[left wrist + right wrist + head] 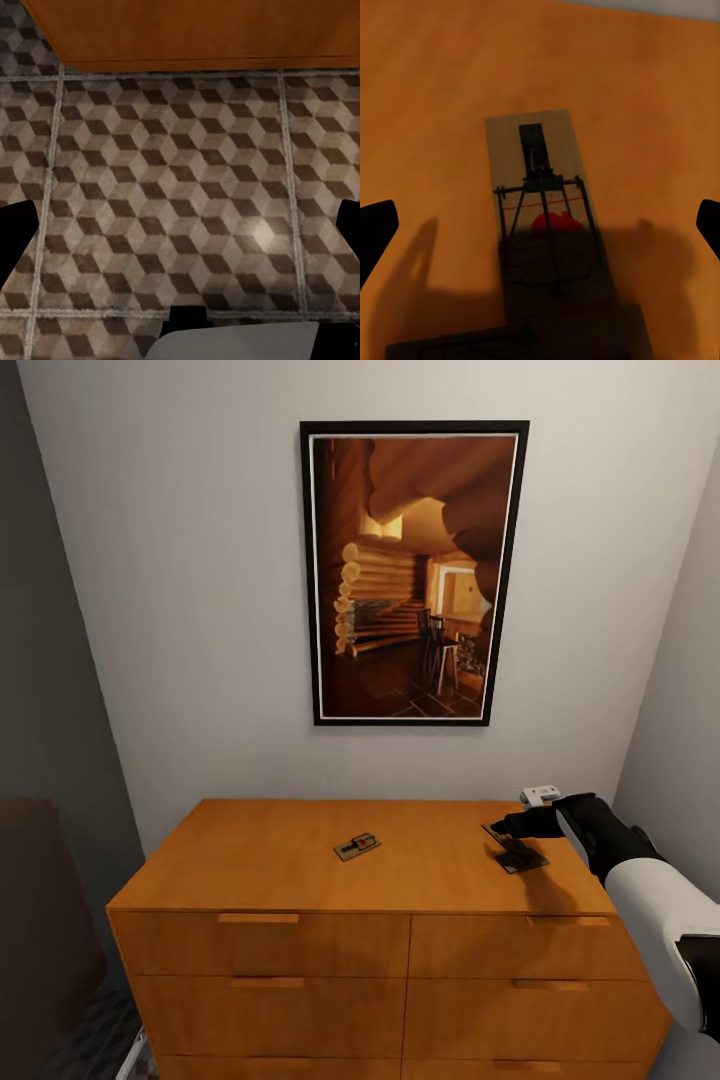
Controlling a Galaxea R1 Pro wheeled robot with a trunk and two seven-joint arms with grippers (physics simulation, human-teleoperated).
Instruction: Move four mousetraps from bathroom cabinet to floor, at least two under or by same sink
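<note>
The cabinet (260, 860) stands against the wall below a picture, all its visible drawers shut. One mousetrap (357, 846) lies near the middle of its top. A second mousetrap (516, 853) lies at the right end. My right gripper (503, 827) hovers just above that one, open. In the right wrist view this mousetrap (540, 180) is a small plate with wire parts and a red spot, lying between the spread fingertips (376, 229). My left gripper (180, 225) hangs open over the bathroom floor (172, 165), with nothing between its fingers.
A framed picture (413, 572) hangs on the white wall. A side wall stands close on the right of the cabinet. A dark flat shape (510, 341) lies in shadow just beyond the trap's near end. The cabinet's base (195, 30) borders the tiles.
</note>
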